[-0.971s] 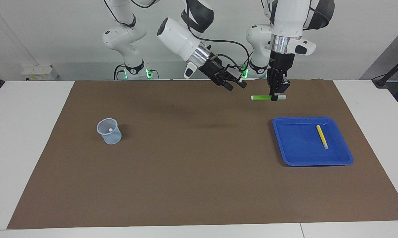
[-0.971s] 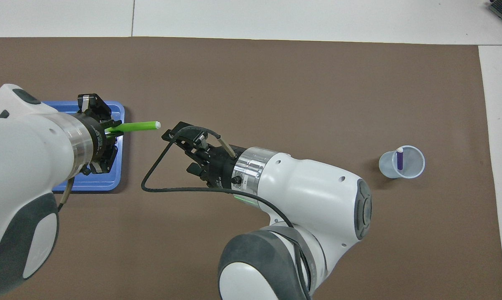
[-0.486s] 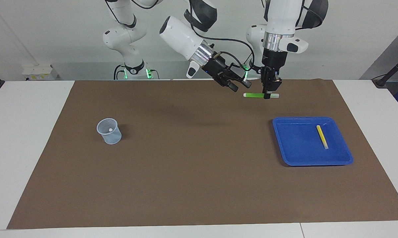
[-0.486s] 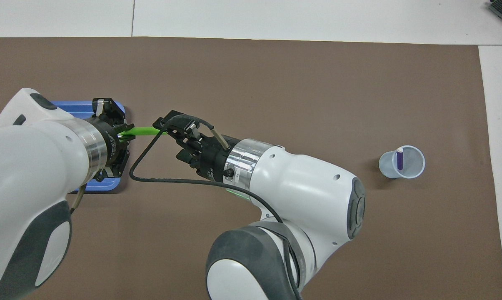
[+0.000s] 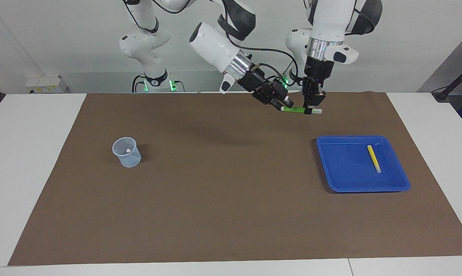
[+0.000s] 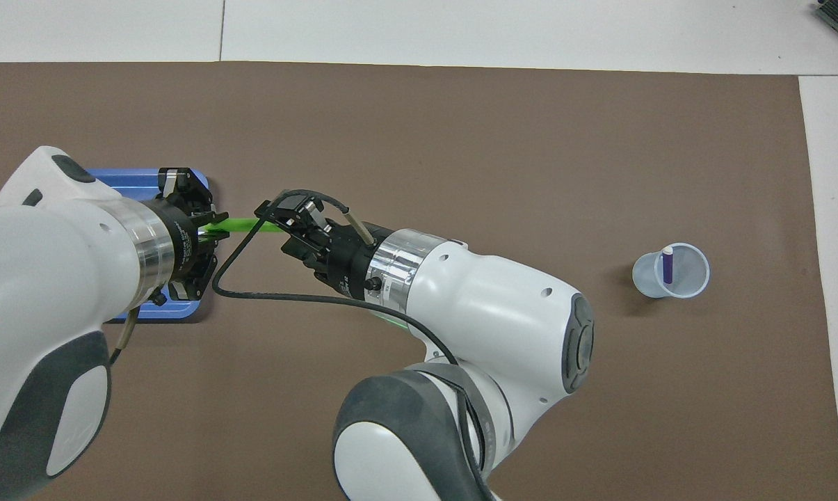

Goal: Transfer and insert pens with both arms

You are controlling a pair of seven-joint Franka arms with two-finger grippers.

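Note:
My left gripper (image 5: 311, 110) (image 6: 206, 229) points down and is shut on the green pen (image 5: 298, 110) (image 6: 241, 225), which it holds level in the air over the brown mat (image 5: 223, 199) beside the blue tray (image 5: 346, 172) (image 6: 123, 177). My right gripper (image 5: 285, 106) (image 6: 271, 217) has come in slantwise to the pen's free end, which it covers. The yellow pen (image 5: 374, 158) lies in the tray; the left arm hides it in the overhead view. The purple pen (image 6: 667, 268) stands cap up in the clear cup (image 5: 127, 157) (image 6: 697, 282).
The cup stands on the mat toward the right arm's end, the tray toward the left arm's end. White table (image 5: 31, 161) surrounds the mat. A black cable (image 6: 252, 296) loops from the right wrist.
The right gripper has moved along to the green pen's free end and now covers its pale tip. The left gripper drew the pen slightly toward it.

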